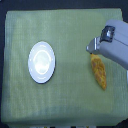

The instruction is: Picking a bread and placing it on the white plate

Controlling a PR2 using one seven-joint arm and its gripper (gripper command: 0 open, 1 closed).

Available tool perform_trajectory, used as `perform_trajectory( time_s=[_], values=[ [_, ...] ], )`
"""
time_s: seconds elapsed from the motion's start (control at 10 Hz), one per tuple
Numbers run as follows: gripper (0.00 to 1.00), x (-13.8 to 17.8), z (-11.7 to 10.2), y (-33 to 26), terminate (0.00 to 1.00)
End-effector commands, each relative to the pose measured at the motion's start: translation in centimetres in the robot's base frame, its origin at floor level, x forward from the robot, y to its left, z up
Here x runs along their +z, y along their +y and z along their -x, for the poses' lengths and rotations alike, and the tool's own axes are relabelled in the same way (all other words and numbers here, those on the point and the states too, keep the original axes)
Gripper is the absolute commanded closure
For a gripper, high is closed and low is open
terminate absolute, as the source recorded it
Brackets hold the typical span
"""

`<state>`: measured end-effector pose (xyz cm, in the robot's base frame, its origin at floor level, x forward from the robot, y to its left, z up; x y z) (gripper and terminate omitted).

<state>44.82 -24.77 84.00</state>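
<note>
Exterior view: the arm reaches in from the right edge, its gripper (93, 48) over the upper end of the bread (99, 71); jaw state cannot be told. The white plate (41, 61) sits well apart, leftward, on the green cloth (65, 107)

The bread (99, 73) is golden-orange with browner mottling. The white plate (42, 61) is glossy white with a greyish ring inside its rim. The tablecloth (65, 105) is pale yellow-green, finely checked. The gripper (93, 49) is light grey with dark recesses.

Glossy white plate (42, 61), bumpy-crusted bread (99, 74), matt woven green cloth (65, 107), smooth grey tool (93, 49)
</note>
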Motion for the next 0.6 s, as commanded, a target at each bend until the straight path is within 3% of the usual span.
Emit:
perform_trajectory(
  time_s=[0.0,0.5],
  values=[
    [0.0,-6.1,1.5,1.5,0.0],
    [0.0,-9.3,3.3,-1.6,0.0]
  ],
)
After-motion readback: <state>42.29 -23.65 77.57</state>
